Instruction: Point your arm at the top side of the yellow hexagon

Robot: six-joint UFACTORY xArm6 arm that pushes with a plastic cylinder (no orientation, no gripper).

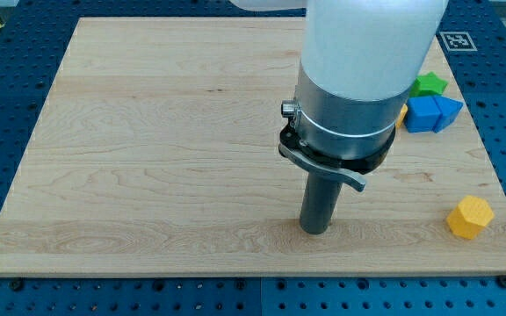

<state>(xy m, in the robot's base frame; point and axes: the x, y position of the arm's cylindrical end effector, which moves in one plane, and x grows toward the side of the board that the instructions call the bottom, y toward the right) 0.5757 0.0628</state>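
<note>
Camera view shows my tip (315,230) on bare board, well left of the yellow hexagon (470,217), touching nothing.

Hexagon block (470,217) bottom right; four blocks (432,112), perhaps touching, upper right.

My tip (315,230) rests well left of the yellow hexagon (470,217).

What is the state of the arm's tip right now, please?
My tip: no hand; rests on the wooden board, holding nothing, left of the yellow hexagon block, apart.
</note>
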